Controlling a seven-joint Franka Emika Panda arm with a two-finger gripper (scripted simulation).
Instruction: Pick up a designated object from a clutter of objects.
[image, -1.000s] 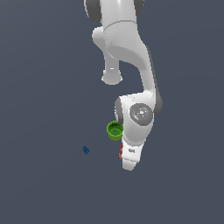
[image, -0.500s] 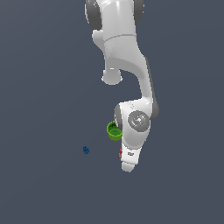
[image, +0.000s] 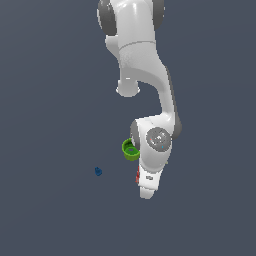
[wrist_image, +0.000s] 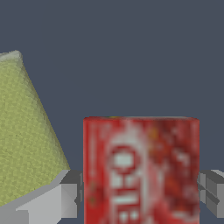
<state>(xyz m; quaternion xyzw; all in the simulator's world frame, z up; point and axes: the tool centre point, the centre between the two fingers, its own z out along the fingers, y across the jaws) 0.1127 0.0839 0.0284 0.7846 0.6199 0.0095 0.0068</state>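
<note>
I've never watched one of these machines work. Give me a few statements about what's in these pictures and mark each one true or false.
1. A red packet sits between the two fingers of the claw. True.
2. The packet's lettering is black. False: it is white.
3. A yellow-green object lies beside the packet. True.
4. The cup is blue. False: it is green.
5. A small blue piece lies apart from the arm. True.

A white robot arm (image: 142, 75) reaches down from above, bent at the elbow, with its wrist pointing downward. In the wrist view, the gripper (wrist_image: 141, 183) has grey fingers (wrist_image: 70, 192) set apart on either side.
</note>
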